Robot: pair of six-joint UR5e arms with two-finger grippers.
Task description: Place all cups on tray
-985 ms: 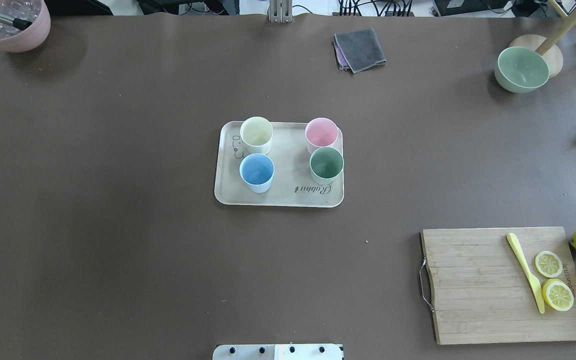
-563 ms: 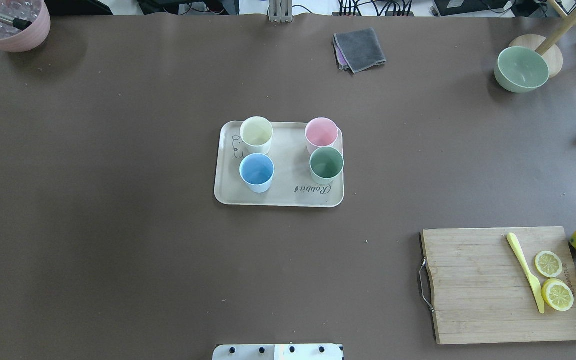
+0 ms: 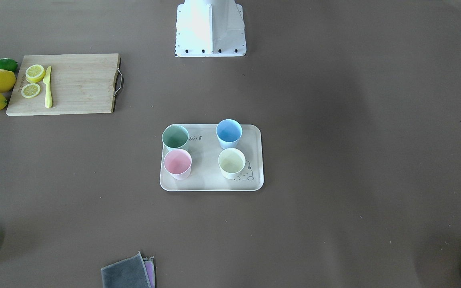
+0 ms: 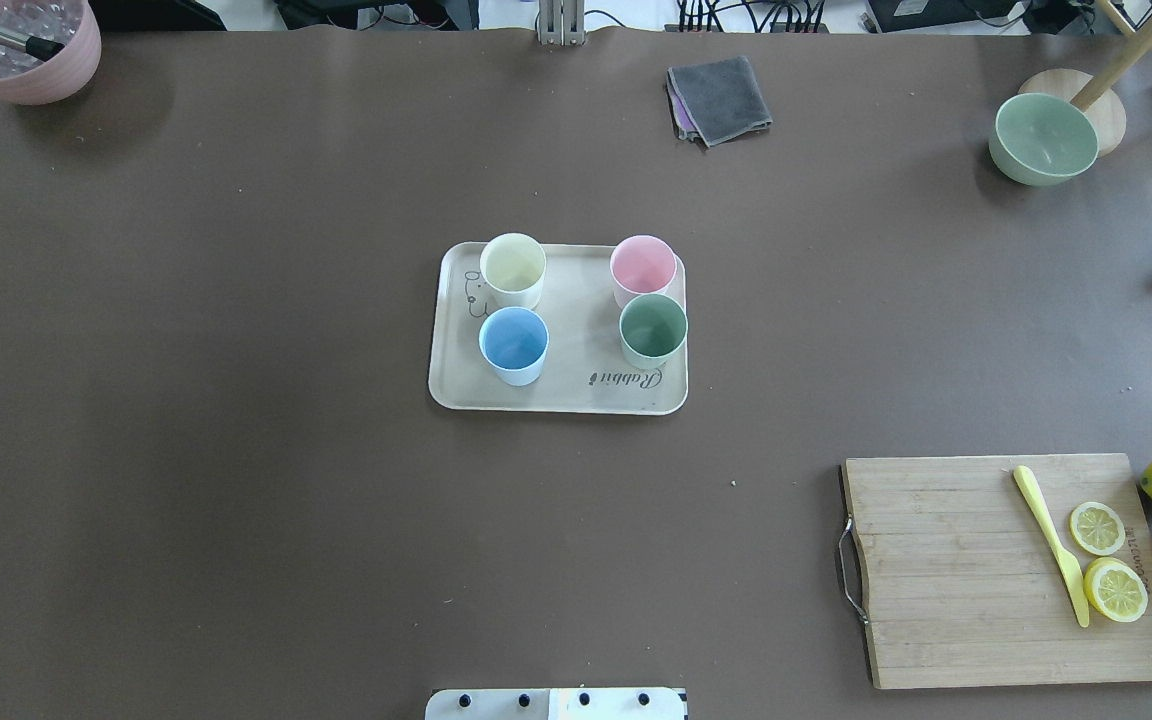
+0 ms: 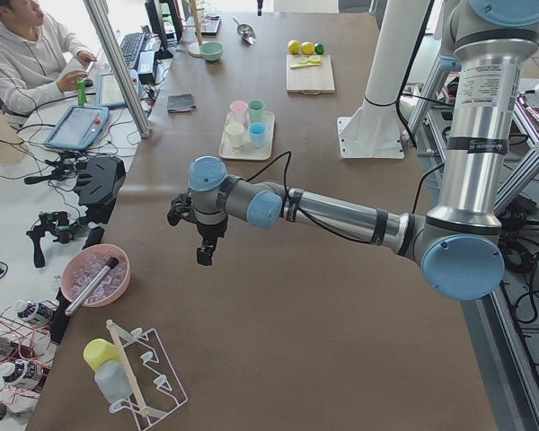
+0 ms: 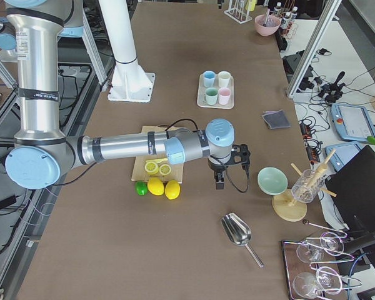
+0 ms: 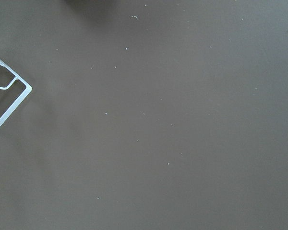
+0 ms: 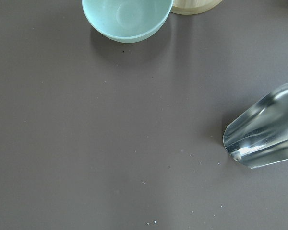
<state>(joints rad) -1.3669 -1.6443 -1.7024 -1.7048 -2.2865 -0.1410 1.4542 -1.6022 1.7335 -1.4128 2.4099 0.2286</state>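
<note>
Overhead exterior | four cups (image 4: 513,340) on tray (image 4: 556,396) | well apart from both jaws

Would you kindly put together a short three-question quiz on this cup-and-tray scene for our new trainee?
1. True or false: the sage green cup, pink cup, light blue cup and cream-yellow cup all stand on the tray.
2. Which of these stands right beside the rabbit drawing? A pink cup, B cream-yellow cup, C sage green cup.
3. Fill in: the yellow knife lies on the ______.

Key: 1 true; 2 B; 3 cutting board.
</note>
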